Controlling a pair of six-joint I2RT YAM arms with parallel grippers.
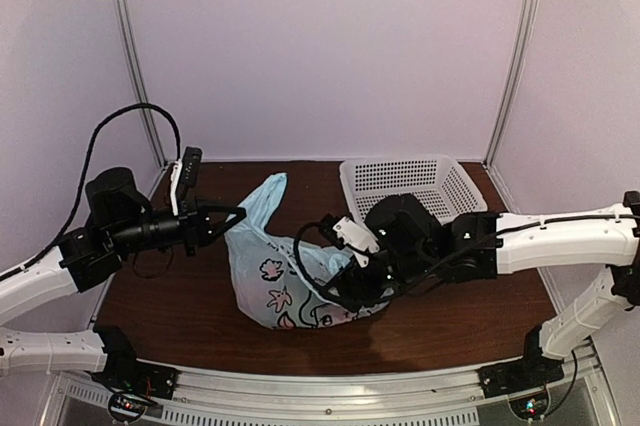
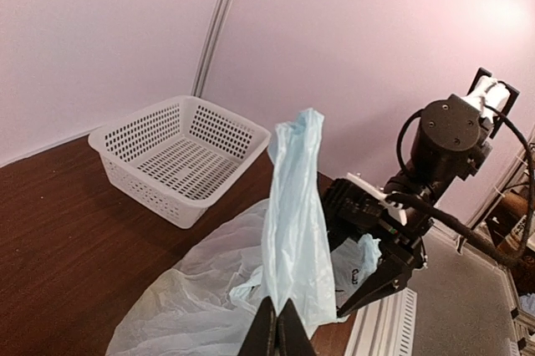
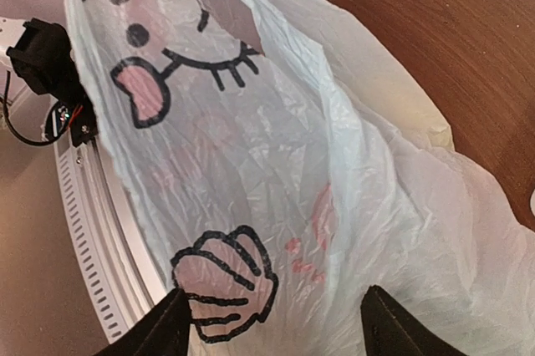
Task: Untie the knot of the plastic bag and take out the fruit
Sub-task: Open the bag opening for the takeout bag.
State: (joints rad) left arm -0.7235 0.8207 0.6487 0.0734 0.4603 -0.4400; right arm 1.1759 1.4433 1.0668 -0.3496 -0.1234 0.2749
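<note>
The plastic bag [image 1: 285,291] lies on the table, pale blue with black cartoon drawings. My left gripper [image 1: 237,214] is shut on one pale blue loop handle [image 2: 295,197], which stands up from the bag as a loose strip; its fingertips [image 2: 277,327] pinch the handle's base. My right gripper [image 1: 345,296] is open, close above the bag's side, with the printed plastic [image 3: 251,164] between its fingers [image 3: 167,327]. I see no tied knot. The fruit is hidden inside the bag.
A white perforated basket [image 1: 455,186] stands at the back right, also seen in the left wrist view [image 2: 134,176]. The right arm [image 2: 443,143] reaches over the bag. The metal rail of the table's near edge [image 3: 92,231] runs just beside the bag.
</note>
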